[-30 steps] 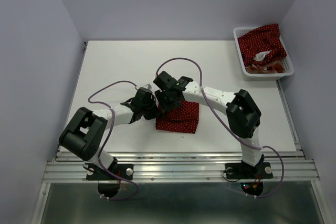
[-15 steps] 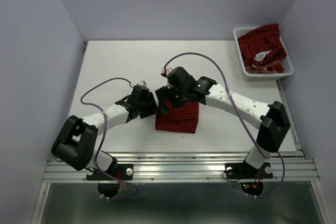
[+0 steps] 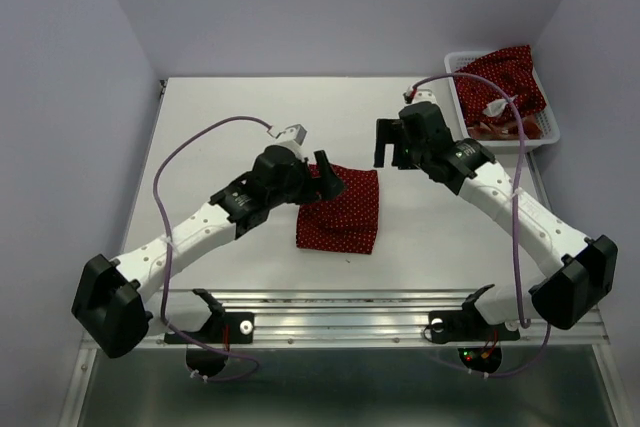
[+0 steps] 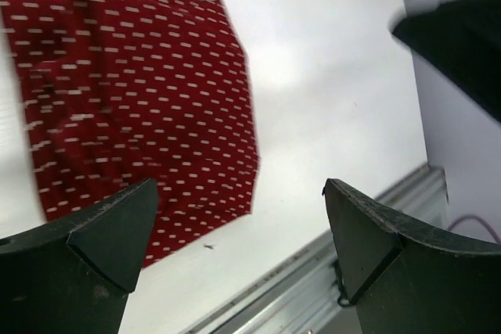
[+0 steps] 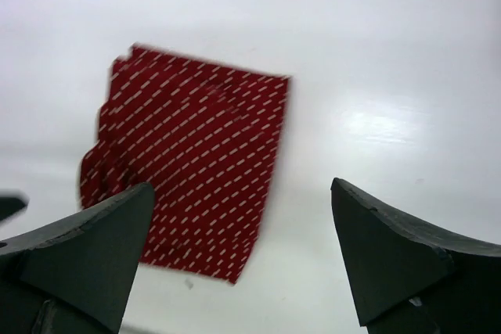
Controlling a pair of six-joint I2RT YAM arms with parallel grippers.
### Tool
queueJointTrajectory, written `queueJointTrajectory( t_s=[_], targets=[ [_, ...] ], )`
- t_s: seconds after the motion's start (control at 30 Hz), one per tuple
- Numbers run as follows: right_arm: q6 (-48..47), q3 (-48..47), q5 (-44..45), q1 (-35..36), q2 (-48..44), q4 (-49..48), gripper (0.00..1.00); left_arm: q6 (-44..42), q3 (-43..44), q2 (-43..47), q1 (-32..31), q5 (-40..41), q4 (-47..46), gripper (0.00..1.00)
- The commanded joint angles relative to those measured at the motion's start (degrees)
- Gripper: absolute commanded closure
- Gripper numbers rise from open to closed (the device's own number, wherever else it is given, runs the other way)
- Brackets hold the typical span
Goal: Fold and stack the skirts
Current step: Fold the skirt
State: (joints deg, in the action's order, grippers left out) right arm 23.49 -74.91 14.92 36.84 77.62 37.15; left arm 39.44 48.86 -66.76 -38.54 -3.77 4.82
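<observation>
A folded dark red polka-dot skirt [image 3: 340, 212] lies flat on the white table, near the middle; it also fills the upper left of the left wrist view [image 4: 141, 107] and shows in the right wrist view [image 5: 188, 162]. My left gripper [image 3: 322, 175] [image 4: 239, 193] hovers open over the skirt's far left corner, nothing between its fingers. My right gripper [image 3: 392, 147] [image 5: 243, 193] hangs open and empty, up and to the right of the skirt. A second polka-dot skirt [image 3: 500, 82] is piled in the basket, with a scrap of plaid skirt [image 3: 500, 129] under it.
The white mesh basket [image 3: 505, 144] stands at the table's far right corner, close behind the right arm. Purple cables loop over both arms. A metal rail [image 3: 340, 312] runs along the near table edge.
Both grippers have opened and let go of the folded skirt. The right arm has swung away to the right, toward the basket. The left arm has stretched out and lifted well up.
</observation>
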Motion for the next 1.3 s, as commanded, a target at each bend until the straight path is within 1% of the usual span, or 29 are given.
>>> queueJointTrajectory(
  t_s=[0.0, 0.1, 0.13, 0.17, 0.23, 0.33, 0.37, 0.43, 0.5, 0.53, 0.67, 0.93, 1.27],
  targets=[
    [-2.12, -0.05, 5.73, -3.70, 0.50, -2.96, 0.00, -2.79, 5.09, -5.21, -5.66, -2.73, -3.84, 0.01],
    [-4.32, -0.85, 2.76, -7.29, 3.75, -5.14, 0.00, -3.14, 6.94, -11.27, -7.59, -6.33, -6.12, 0.01],
    [-4.33, -0.85, 1.36, -7.31, 3.76, -5.15, 0.00, -3.14, 7.21, -12.68, -7.77, -6.34, -6.57, 0.01],
    [-5.89, -0.85, -1.79, -8.79, 5.50, -6.63, 0.00, -3.06, 7.21, -14.61, -8.03, -6.51, -7.45, 0.01],
    [-7.57, -0.93, -4.18, -9.50, 7.27, -8.48, 0.00, -2.79, 7.13, -16.29, -8.04, -6.69, -7.98, 0.01],
    [-10.38, -1.29, -9.45, -9.51, 10.43, -10.77, 0.00, -3.23, 6.77, -18.40, -8.04, -5.20, -7.81, 0.01],
    [-11.87, -1.46, -12.77, -9.51, 11.83, -11.30, 0.00, -3.23, 6.69, -19.10, -8.04, -3.37, -7.46, 0.01],
    [-14.41, -1.81, -16.74, -9.51, 13.33, -12.18, 0.00, -3.14, 6.69, -19.54, -7.86, 0.14, -5.97, 0.01],
    [-16.09, -2.51, -22.26, -9.51, 15.96, -12.27, 0.00, -2.88, 6.34, -19.98, -7.60, 1.83, -5.18, 0.01],
    [-18.02, -2.69, -24.04, -9.51, 16.85, -12.62, 0.00, -2.88, 6.07, -20.07, -6.99, 2.01, -5.17, 0.01],
    [-19.53, -3.74, -29.58, -9.51, 20.89, -12.89, 0.00, -2.70, 3.36, -20.69, -5.93, 2.10, -6.04, 0.01],
    [-21.20, -6.38, -31.70, -9.51, 27.40, -13.68, 0.00, -1.83, -0.43, -23.50, -4.52, 0.52, -7.19, 0.01],
    [-25.42, -12.09, -32.58, -6.25, 34.52, -13.77, 0.00, -0.94, -3.86, -22.19, -1.89, -0.10, -8.07, 0.01]
  ],
)
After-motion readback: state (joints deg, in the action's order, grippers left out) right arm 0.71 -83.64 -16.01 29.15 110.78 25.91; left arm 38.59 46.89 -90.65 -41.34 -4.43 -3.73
